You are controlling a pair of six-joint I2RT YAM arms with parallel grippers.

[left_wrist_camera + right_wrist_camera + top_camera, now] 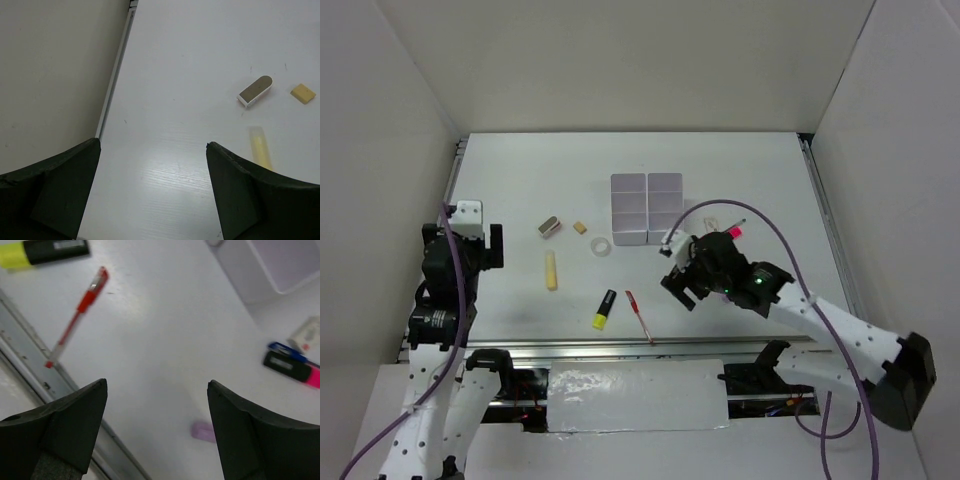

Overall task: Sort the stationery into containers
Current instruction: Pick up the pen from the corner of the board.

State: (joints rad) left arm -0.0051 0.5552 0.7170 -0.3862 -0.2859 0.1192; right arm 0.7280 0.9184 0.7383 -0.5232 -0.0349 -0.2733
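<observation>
From the top camera, my right arm [760,285] hid most of the pink-black highlighter [733,232] just right of the white compartment block [646,207]. On the right wrist camera, the block ran off the top edge. Far left of it, the yellow-black highlighter [50,250] was cropped, and below it the lilac tube [202,431] was only a blur.

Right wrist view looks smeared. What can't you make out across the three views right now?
lilac tube: right wrist, blurred; top view, hidden under the right gripper.
pink-black highlighter: right wrist, cut by the right edge; top view, mostly covered by that gripper.
pale yellow stick: left wrist, blurred, near end behind the left gripper.
containers: top view, contents too small to tell.
</observation>
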